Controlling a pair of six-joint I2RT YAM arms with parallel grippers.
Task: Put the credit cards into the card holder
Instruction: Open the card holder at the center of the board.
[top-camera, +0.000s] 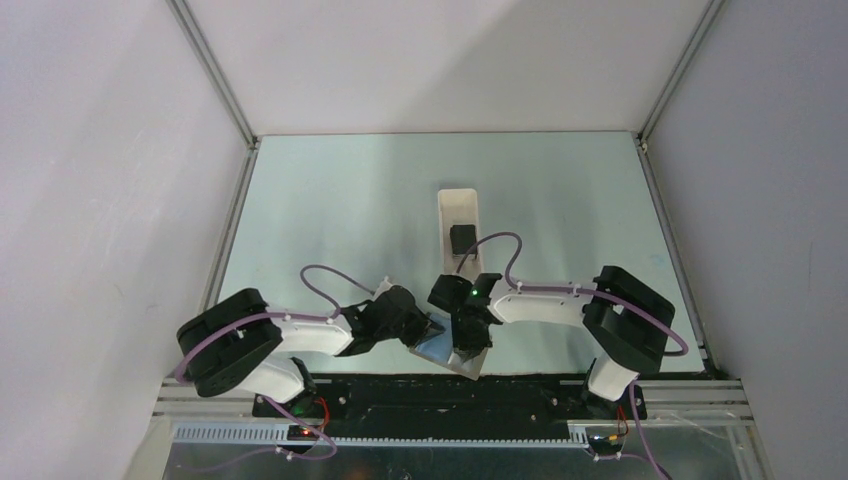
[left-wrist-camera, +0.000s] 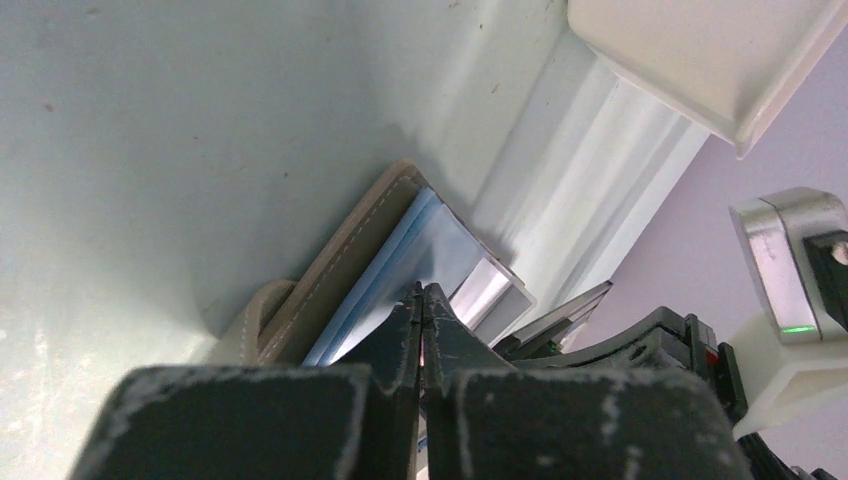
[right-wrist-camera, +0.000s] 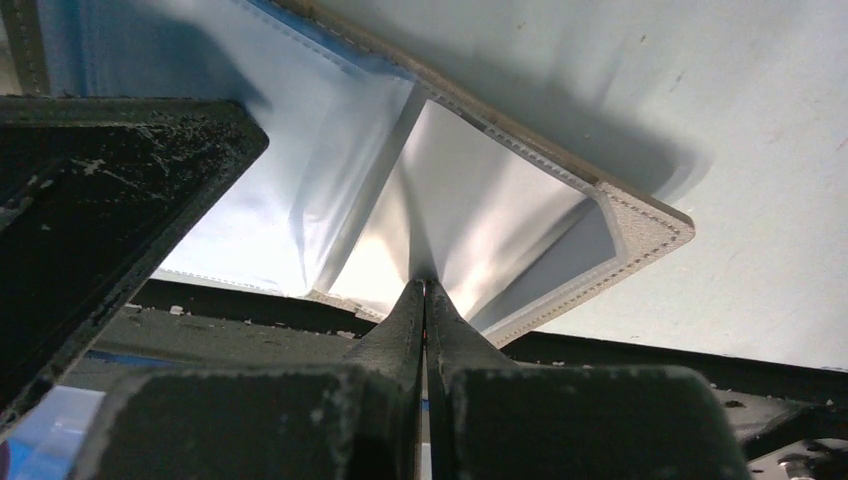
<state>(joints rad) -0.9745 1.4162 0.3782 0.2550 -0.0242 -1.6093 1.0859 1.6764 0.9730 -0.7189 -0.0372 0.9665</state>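
Tabletop (top-camera: 340, 200): card holder (top-camera: 440, 350) between both grippers (left-wrist-camera: 421, 300) (right-wrist-camera: 424, 290)

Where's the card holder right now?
Top view: card holder at the table's near edge, centre, between the left gripper and right gripper, nearer than the white tray.

pale green table (top-camera: 330, 200) bearing a long white tray (top-camera: 458, 205) and the opened card holder (top-camera: 440, 350)

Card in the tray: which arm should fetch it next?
Probably right. The right hand is in line with the tray; the left hand is just to its left. Both are shut on the wallet, so left can hold it.
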